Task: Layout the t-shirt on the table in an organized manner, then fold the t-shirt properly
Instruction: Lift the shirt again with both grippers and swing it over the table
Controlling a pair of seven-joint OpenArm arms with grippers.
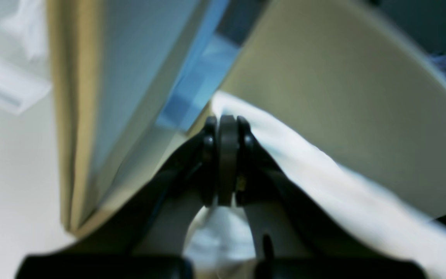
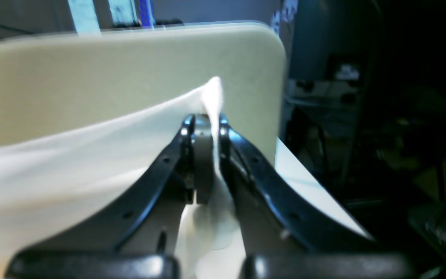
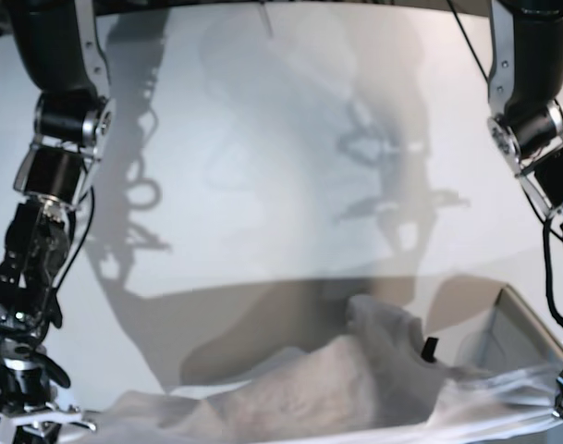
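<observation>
**Sam:** What do your grippers have right now?

**Me:** Both are pinched tight on the t-shirt point(image 3: 336, 393). My left gripper point(image 1: 227, 124) bites one edge of the white cloth. My right gripper point(image 2: 203, 120) bites another edge, and a little tip of cloth pokes up past it.

**Sam:** Where is the shirt?

**Me:** At the near edge of the table point(image 3: 281, 166), bunched in a soft heap between my two arms. In the base view it runs long from left to right, and sags in the middle. The far part of the table is bare.

**Sam:** Which arm is nearer to it?

**Me:** Neither, I think. Each one holds an end. The heap hangs between them, beside the grey box point(image 3: 512, 324) on the right.

**Sam:** So what matters next?

**Me:** The bare table lies far from both grippers. I guess I must carry the cloth that way and pull the ends apart.
</observation>
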